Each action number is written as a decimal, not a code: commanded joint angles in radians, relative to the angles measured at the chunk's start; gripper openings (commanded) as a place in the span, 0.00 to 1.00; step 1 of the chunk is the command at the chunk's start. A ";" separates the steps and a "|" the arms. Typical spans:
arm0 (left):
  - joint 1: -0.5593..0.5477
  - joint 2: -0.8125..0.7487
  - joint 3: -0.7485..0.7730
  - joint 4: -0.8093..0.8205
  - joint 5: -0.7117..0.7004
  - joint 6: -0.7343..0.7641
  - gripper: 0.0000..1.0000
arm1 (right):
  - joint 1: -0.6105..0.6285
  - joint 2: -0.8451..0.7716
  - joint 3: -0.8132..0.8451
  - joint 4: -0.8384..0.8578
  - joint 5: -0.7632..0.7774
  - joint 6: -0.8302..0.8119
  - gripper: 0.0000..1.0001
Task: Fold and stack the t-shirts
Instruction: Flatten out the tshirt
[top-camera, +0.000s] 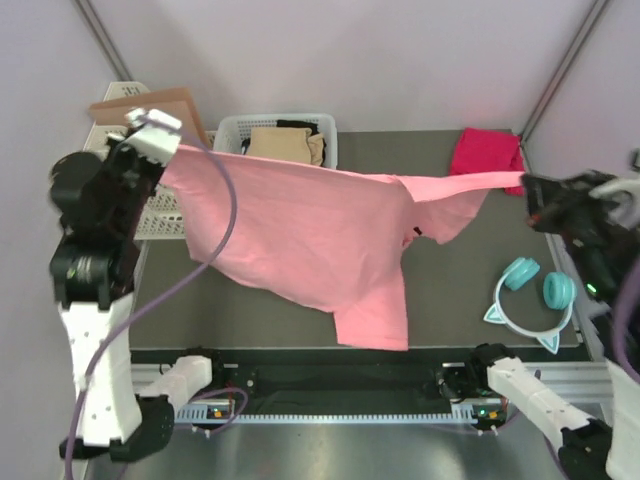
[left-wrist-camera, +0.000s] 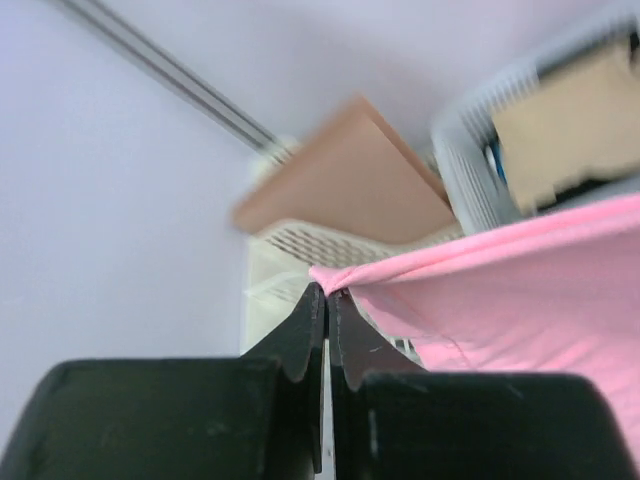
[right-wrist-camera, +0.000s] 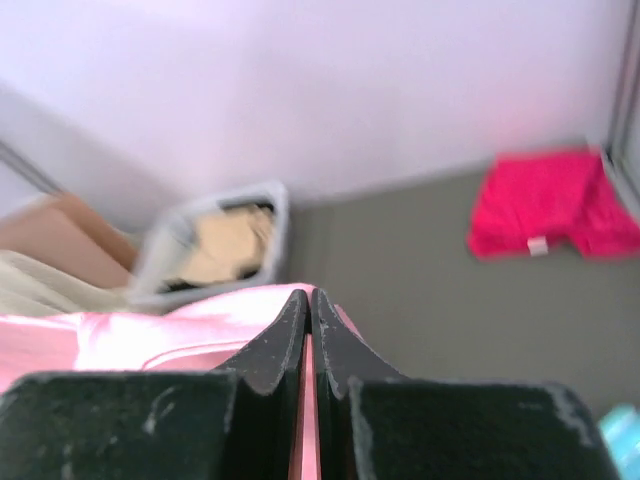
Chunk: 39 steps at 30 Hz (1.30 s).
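The light salmon pink t-shirt (top-camera: 310, 235) hangs stretched in the air between both arms, its lower part draping toward the grey table. My left gripper (top-camera: 172, 152) is shut on its left corner, seen pinched in the left wrist view (left-wrist-camera: 328, 285). My right gripper (top-camera: 524, 185) is shut on its right end, and the right wrist view (right-wrist-camera: 308, 296) shows pink cloth between the fingers. The magenta-red t-shirt (top-camera: 487, 152) lies folded at the back right, also in the right wrist view (right-wrist-camera: 545, 215). Tan and black shirts (top-camera: 288, 145) sit in a white basket (top-camera: 232, 131).
A teal cat-ear headband (top-camera: 530, 300) lies at the right on the table. A brown cardboard sheet (top-camera: 150, 108) rests on a cream crate (top-camera: 165, 210) at the back left. Purple cable loops from the left arm across the shirt.
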 joint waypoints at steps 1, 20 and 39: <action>0.005 -0.124 0.131 0.057 0.021 -0.138 0.00 | 0.005 -0.141 0.194 0.064 -0.102 -0.094 0.00; 0.005 -0.270 0.039 -0.132 0.109 -0.096 0.00 | -0.024 -0.026 0.375 -0.037 0.079 -0.105 0.00; 0.003 0.275 -0.479 0.252 0.067 0.137 0.00 | -0.062 0.340 -0.123 0.279 0.194 -0.104 0.00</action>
